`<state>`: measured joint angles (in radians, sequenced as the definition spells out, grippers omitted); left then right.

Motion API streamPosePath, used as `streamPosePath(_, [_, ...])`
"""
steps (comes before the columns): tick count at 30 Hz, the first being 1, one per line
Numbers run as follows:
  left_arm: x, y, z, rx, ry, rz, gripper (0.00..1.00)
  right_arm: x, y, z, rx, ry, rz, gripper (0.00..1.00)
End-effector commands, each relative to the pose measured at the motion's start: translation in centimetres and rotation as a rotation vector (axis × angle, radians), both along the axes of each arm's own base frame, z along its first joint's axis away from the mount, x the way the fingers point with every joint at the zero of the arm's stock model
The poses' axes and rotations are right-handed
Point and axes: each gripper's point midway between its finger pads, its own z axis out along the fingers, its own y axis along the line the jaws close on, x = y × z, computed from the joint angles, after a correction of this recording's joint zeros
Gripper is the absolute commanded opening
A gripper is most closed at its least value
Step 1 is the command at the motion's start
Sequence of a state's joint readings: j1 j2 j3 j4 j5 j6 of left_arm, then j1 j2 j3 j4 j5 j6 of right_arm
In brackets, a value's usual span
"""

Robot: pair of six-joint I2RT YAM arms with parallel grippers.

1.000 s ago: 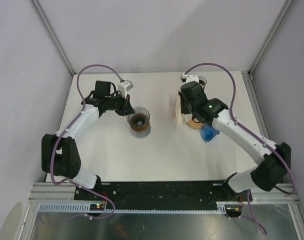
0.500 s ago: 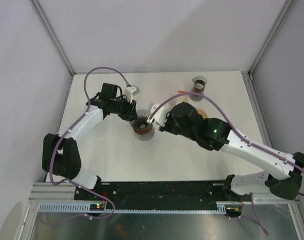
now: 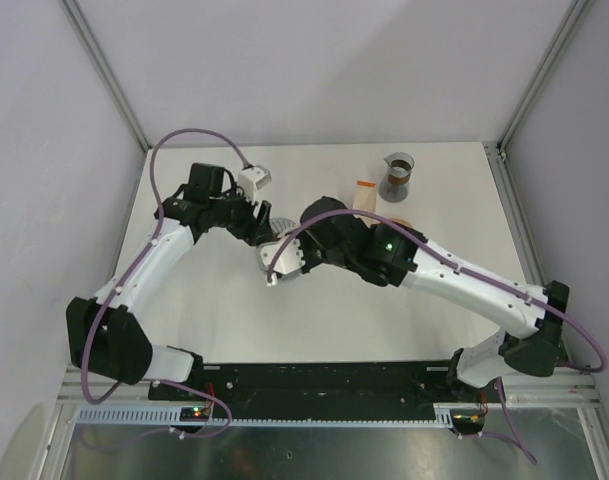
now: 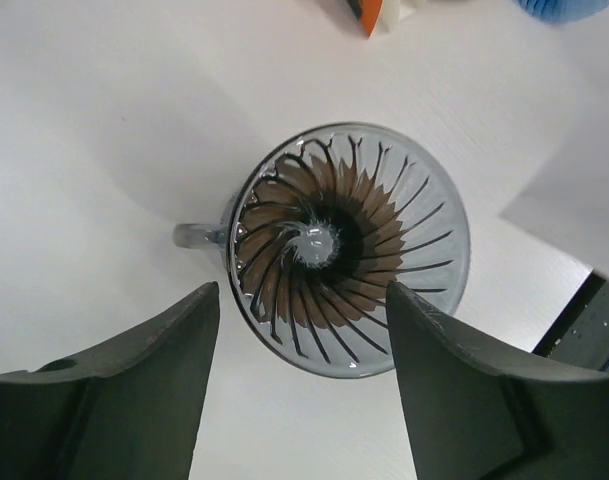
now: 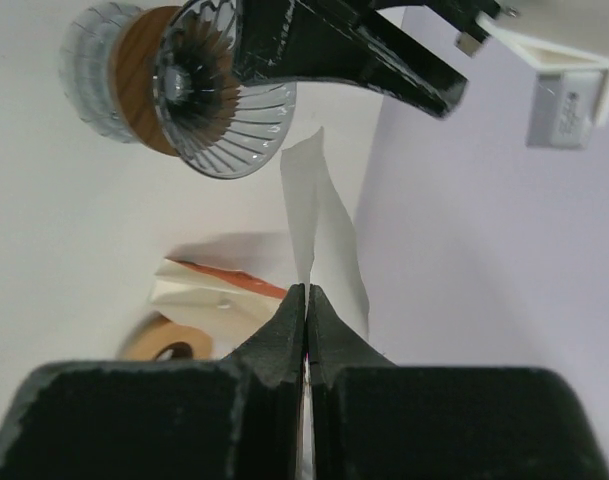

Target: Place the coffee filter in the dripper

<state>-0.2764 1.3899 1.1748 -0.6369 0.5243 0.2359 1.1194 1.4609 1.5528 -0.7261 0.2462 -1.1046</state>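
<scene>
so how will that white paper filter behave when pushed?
Probably floppy: the thin white paper filter bends above the right hand pinching its edge. Likely very light, so it may not seat flat in the clear ribbed dripper.

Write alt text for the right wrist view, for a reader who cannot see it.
The right gripper, its jaws shut, pinches a white coffee filter that sticks out beyond their tips. Beyond it is the clear ribbed dripper, with no filter in it yet, and an orange-and-white packet lies on the white table.
</scene>
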Motion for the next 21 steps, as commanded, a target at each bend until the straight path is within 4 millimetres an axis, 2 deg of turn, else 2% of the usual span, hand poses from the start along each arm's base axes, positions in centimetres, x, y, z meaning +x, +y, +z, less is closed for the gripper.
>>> streamPosePath(1, [0.8,0.3,4.3,-0.041,-0.105,0.021,0.72,1.1,1.1,1.7,-0.137,-0.106,0.102,0.00])
streamPosePath(4, [1.2,1.1,4.8,-0.052,-0.106,0.053,0.72,1.4,1.9,1.2,-0.216,-0.149,0.187,0.00])
streamPosePath(10, [1.3,2.7,7.9,-0.108,-0.169,0.086,0.75,1.8,4.3,1.5,-0.246,-0.196,0.310,0.00])
streamPosePath(15, [-0.4,2.2,10.6,-0.142,-0.226,0.029,0.81,2.8,5.2,0.1,-0.301,-0.187,0.329,0.00])
streamPosePath(21, [-2.6,0.1,14.7,-0.220,-0.253,-0.071,0.86,3.1,5.8,-0.4,-0.294,-0.247,0.336,0.00])
